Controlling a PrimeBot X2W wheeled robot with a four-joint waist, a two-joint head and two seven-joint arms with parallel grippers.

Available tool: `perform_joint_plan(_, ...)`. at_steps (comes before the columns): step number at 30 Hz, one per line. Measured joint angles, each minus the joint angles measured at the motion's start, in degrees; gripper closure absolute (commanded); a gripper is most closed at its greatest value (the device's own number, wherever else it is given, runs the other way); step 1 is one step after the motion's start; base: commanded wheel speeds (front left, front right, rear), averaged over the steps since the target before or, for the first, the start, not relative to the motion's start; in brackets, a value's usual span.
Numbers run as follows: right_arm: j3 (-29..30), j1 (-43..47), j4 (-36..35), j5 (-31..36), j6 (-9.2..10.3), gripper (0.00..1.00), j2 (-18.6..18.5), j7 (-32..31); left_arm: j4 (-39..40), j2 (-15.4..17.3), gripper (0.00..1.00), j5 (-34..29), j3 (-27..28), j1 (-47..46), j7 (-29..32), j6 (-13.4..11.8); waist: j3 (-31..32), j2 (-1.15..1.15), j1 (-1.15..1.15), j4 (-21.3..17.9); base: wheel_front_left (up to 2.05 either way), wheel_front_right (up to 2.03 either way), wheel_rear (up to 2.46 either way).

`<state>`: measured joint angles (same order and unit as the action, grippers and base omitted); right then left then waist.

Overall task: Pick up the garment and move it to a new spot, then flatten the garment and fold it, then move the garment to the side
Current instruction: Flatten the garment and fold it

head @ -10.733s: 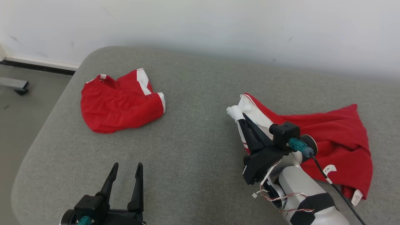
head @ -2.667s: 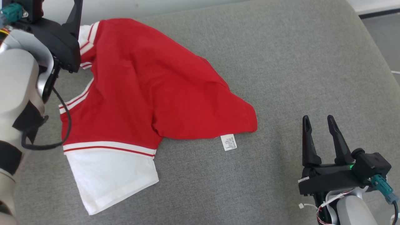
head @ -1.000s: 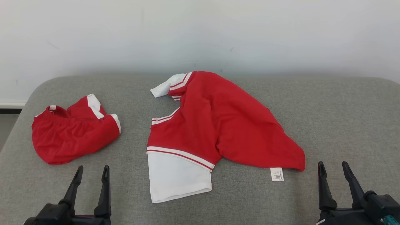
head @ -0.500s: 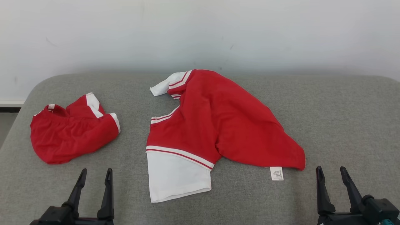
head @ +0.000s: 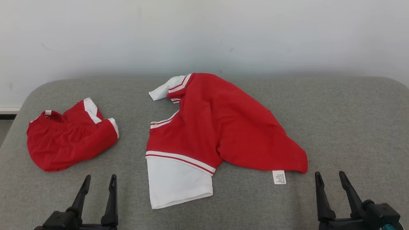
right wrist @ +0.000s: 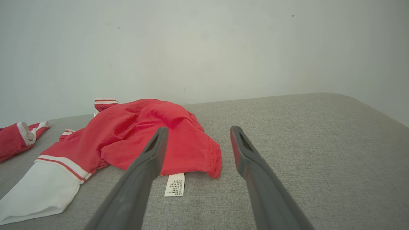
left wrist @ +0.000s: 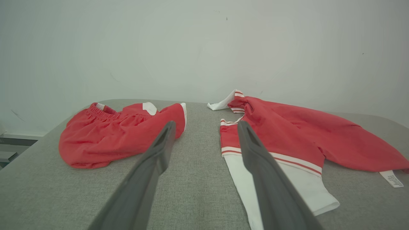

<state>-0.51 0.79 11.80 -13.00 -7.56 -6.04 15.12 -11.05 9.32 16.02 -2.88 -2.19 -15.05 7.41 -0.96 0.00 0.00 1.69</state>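
Heads up on where your stuff is right now. The garment [head: 220, 127], a red shirt with white sleeves, is lying loose in the middle of the grey cushion [head: 345, 121], not flat, with the body bunched and folded over itself.

Its long axis runs roughly left to right, slanting toward you as it goes right. The striped neckline [head: 163, 121] faces your left, toward the red shorts [head: 70, 140] that sit in a heap well apart from it. One white sleeve [head: 177, 183] points at the near edge, and the other white sleeve [head: 163, 91] pokes out to your left. The hem corner with the white care label [head: 279, 177] points near-right.

Your left gripper [head: 100, 177] is at the near edge with its fingers spread and nothing between them. It lines up with the bare strip between the shorts and the shirt, near the front sleeve but not touching it.

Your right gripper [head: 329, 174] is spread wide and empty too, sitting to the right of the label and hem corner, close but clear of the fabric.
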Motion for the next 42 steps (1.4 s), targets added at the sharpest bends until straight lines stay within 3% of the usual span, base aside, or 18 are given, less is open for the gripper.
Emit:
perform_joint_plan(17, -0.78, -0.16, -0.37, 0.41, 0.0, 0.0, -0.36, 0.0, -1.07, 0.29, 0.0, 0.1, -0.96, -0.12, 0.0, 0.1, 0.19, 0.0, 0.0, 0.01, 0.0, 0.0, 0.0)
perform_joint_plan(20, -0.97, -0.38, -0.11, 0.34, 0.0, 0.0, -0.53, 0.0, -2.15, -1.36, 0.0, 4.55, -0.87, -0.15, 0.0, 0.1, 0.13, 0.0, 0.0, -0.11, 0.0, 0.0, 0.0)
perform_joint_plan(35, -2.37, -6.22, 5.92, 0.0, 0.0, 0.0, -3.15, 0.0, -16.41, -0.55, 0.0, 4.27, -13.78, -7.98, 0.0, 0.11, -2.57, 0.0, 0.0, -0.3, 0.0, 0.0, 0.0)
perform_joint_plan(42, -3.65, -12.67, 14.24, 0.6, 0.0, 0.0, -3.77, 0.0, -25.92, -1.66, 0.0, 5.36, -17.55, -12.46, 0.0, 0.12, -4.77, 0.0, 0.0, -0.55, 0.0, 0.0, 0.0)
